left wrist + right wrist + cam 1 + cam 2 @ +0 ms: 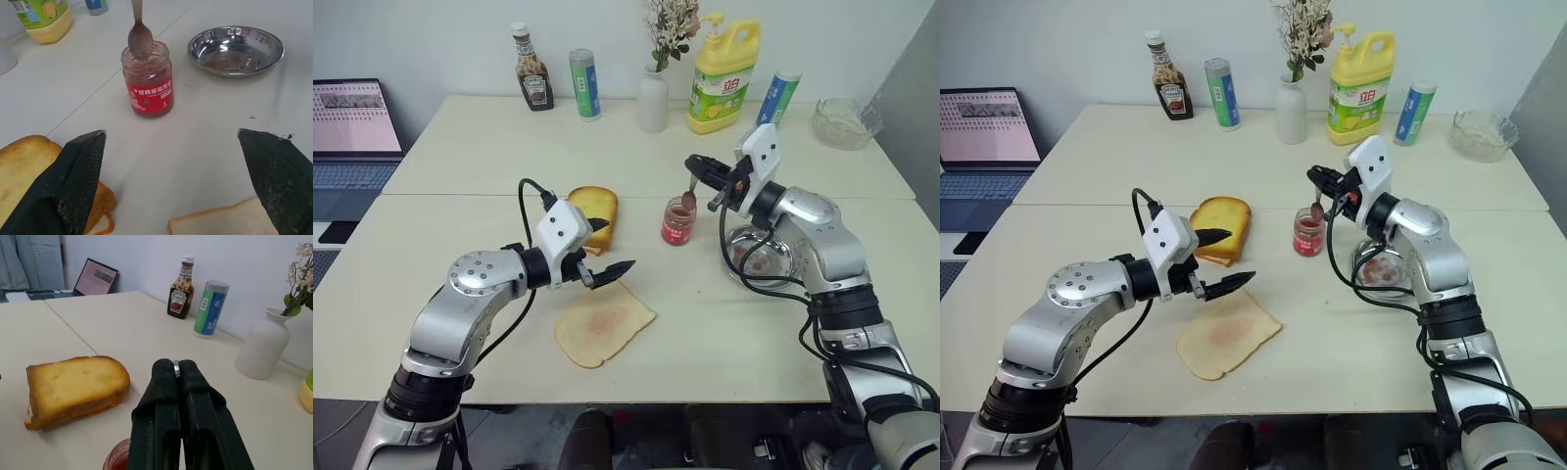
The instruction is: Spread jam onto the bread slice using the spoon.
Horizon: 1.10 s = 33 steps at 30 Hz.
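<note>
The jam jar [678,220] stands open at mid-table, short, clear glass with a red label. My right gripper [697,166] is shut on the handle of the silver spoon [689,191], whose bowl hangs down at the jar's mouth [140,36]. The pale bread slice [604,326] with a pinkish smear lies flat near the front edge. Just above its far corner my left gripper [612,245] hovers open, holding nothing and pointing toward the jar [147,81].
A golden toasted slice [594,213] lies left of the jar. A steel dish [759,257] sits under my right forearm. Ketchup bottle [533,70], canisters, white vase [653,98], yellow bottle [722,76] and glass bowl [845,122] line the back. A laptop [352,127] stands far left.
</note>
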Available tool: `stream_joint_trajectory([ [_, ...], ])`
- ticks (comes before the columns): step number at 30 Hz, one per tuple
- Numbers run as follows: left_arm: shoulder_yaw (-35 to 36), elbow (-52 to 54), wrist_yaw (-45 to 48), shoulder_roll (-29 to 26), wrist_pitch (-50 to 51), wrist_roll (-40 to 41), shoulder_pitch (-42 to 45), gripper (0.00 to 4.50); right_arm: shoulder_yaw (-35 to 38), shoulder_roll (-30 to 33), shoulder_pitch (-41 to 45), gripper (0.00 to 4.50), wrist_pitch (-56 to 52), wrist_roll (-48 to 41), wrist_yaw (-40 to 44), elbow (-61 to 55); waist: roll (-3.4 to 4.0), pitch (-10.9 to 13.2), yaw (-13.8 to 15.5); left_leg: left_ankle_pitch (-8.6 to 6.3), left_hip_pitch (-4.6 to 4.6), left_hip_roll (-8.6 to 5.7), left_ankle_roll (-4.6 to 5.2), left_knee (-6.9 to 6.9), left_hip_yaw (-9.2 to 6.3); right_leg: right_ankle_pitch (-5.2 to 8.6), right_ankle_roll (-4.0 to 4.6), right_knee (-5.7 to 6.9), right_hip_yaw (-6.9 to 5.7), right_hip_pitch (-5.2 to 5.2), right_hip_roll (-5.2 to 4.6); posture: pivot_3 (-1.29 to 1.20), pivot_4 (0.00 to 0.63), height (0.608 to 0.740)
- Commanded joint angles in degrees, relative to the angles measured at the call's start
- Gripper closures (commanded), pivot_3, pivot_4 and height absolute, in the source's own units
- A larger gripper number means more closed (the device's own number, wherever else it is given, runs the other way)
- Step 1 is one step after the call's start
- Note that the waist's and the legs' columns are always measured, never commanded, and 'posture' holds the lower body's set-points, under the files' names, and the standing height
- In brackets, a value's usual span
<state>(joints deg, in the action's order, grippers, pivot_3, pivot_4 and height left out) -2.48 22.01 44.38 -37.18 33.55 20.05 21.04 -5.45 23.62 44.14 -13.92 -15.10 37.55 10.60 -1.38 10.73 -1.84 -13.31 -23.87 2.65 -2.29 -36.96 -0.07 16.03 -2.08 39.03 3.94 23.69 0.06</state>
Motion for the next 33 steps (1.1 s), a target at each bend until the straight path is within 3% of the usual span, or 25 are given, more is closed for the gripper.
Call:
stream_joint_trajectory([
  [1, 0.2, 0.8, -0.4, 0.3, -0.4, 0.2, 1.1, 0.0, -1.0, 0.1, 0.8, 4.48, 4.4, 3.7, 0.7, 1.2, 0.0, 0.0, 0.0, 0.0, 0.0, 0.0, 0.0, 0.0, 0.0, 0.0, 0.0, 0.01, 0.0, 0.0, 0.0, 0.0, 0.15, 0.74],
  [11, 0.0, 0.8, -0.3, 0.4, -0.5, -0.2, 1.3, 0.0, -2.8, -1.6, 0.7, 4.48, 7.7, 8.5, 1.6, 3.9, 0.0, 0.0, 0.0, 0.01, 0.0, 0.0, -0.01, -0.02, -0.01, -0.01, 0.01, 0.03, 0.0, 0.0, 0.0, 0.0, 0.15, 0.74],
  [21, -1.0, -0.6, 0.0, 0.7, -1.8, -1.1, 1.7, 0.0, -1.5, -4.2, 1.5, 4.48, 3.5, 9.5, -1.4, 8.2, 0.0, 0.0, 0.0, 0.01, 0.02, 0.0, -0.01, -0.03, -0.01, -0.01, 0.01, 0.06, 0.0, -0.01, -0.01, 0.0, 0.15, 0.74],
  [33, -1.2, -1.1, -0.1, 0.6, -2.9, -1.6, 1.3, 0.0, 6.5, -9.6, 1.2, 4.48, -13.6, 0.5, -6.3, 3.2, 0.02, 0.0, 0.0, 0.01, 0.07, 0.01, -0.02, -0.05, -0.03, -0.02, 0.02, 0.11, -0.02, -0.05, -0.01, 0.0, 0.15, 0.74],
])
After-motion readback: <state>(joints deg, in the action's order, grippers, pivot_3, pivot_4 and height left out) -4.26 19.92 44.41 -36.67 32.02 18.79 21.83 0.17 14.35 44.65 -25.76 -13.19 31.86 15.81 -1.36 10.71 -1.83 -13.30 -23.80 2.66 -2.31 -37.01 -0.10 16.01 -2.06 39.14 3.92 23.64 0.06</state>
